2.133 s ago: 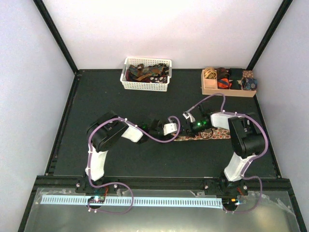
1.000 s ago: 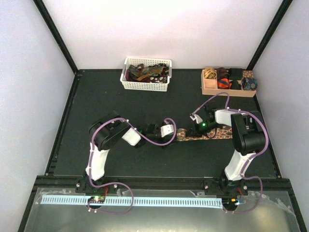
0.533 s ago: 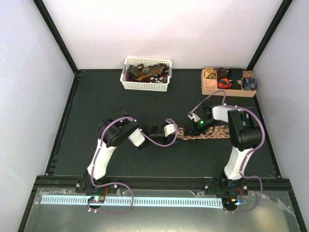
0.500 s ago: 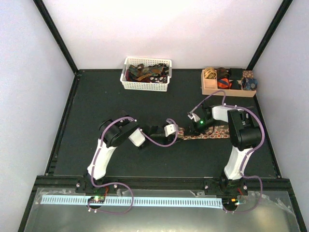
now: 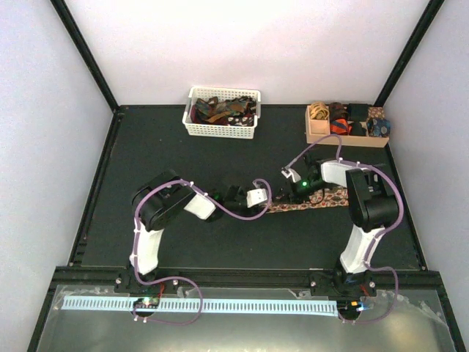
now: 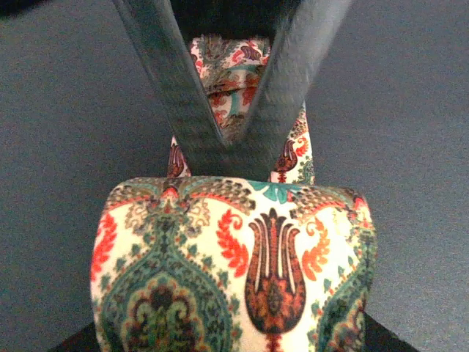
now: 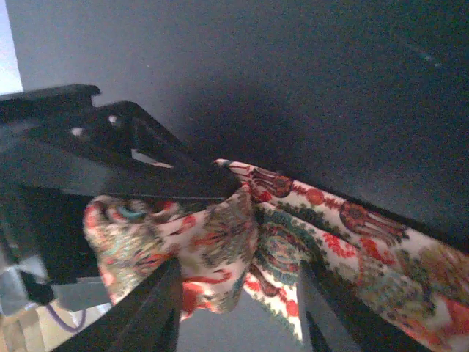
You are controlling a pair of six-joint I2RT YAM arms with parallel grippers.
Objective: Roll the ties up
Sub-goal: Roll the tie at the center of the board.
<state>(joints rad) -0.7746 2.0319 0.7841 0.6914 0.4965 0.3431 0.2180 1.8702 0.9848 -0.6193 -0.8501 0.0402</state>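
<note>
Lying rolled in left fingers, the floral tie passes between right fingers.

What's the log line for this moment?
step: rolling tie | left claw: shut on tie | right claw: open, at roll | tie: one end rolled, rest flat on table

Robot lab test cell. Black metal frame posts are boxing in the space, and plain white wall panels are closing it off on three sides. Two white-and-black robot arms trailing purple cables are sitting bolted to a black rail at the near edge of a dark matte table. A white perforated strip is running along the front below the rail.
</note>
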